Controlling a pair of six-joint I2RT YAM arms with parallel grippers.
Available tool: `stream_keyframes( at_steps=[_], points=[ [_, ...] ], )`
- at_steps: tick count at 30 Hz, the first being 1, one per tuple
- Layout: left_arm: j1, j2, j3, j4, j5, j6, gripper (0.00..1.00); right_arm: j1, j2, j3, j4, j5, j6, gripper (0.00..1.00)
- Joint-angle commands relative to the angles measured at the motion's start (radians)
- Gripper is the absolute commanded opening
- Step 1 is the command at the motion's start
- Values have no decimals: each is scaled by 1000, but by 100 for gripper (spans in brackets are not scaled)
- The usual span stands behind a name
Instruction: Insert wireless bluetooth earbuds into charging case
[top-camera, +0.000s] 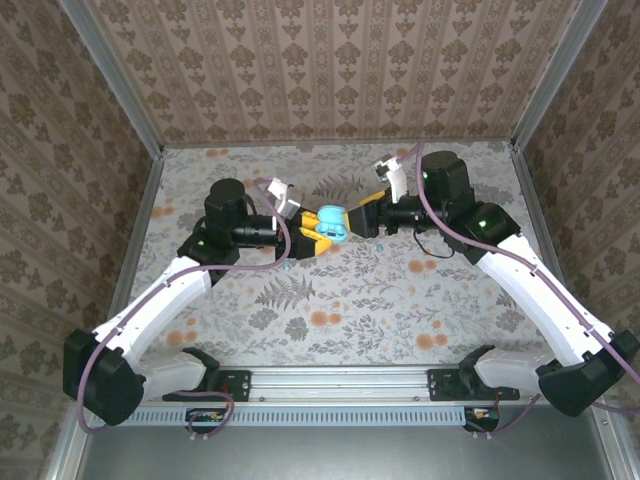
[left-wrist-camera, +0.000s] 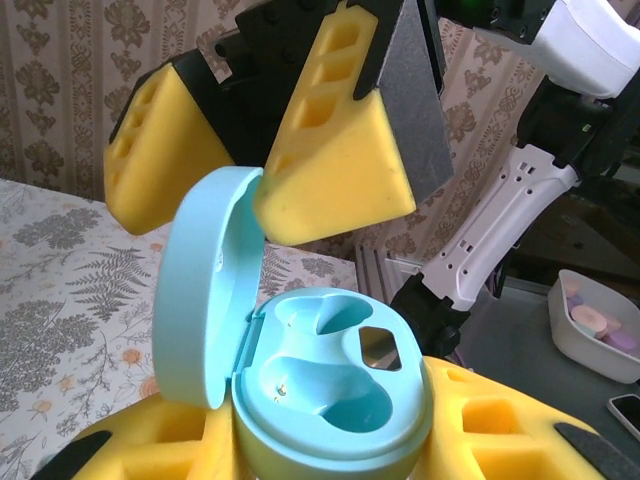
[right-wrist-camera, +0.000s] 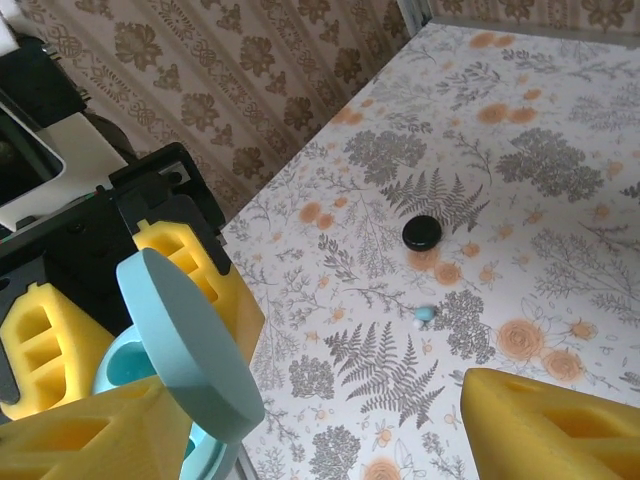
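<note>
The charging case is pale teal and sits upright between my left gripper's yellow foam fingers, which are shut on it. Its lid stands open to the left, and both wells look empty. My right gripper hangs open just above, the lid's top edge between its fingers and against one pad. From above, both grippers meet mid-table around the case. Two teal earbuds lie on the table, with a small black round piece beyond them.
Patterned walls enclose the floral table on three sides. A metal rail runs along the near edge between the arm bases. A white bin with small items sits beyond the table.
</note>
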Motion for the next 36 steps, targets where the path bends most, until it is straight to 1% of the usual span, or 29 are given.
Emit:
stream_keyframes(
  at_steps=[1,9,17,22,31,34,36],
  points=[
    [-1,-16,2,22,41,28,13,-6,21,-3,19,38,65,71],
    [0,-21,-5,18,30,44,12,-9,29,-27,41,29,130,69],
    [17,-30,-22,6,-15,52,12,-7,-21,-34,56,-45,145,69],
    [24,-33,-26,13,-25,47,12,-3,-53,-45,63,-73,129,69],
    [29,-36,-30,26,-34,37,12,6,-52,-29,56,-101,120,69],
    [30,-38,-31,28,-34,33,12,17,-54,-26,49,-102,89,69],
    [31,-38,-30,31,-27,27,12,37,-59,-24,30,-91,36,69]
  ],
)
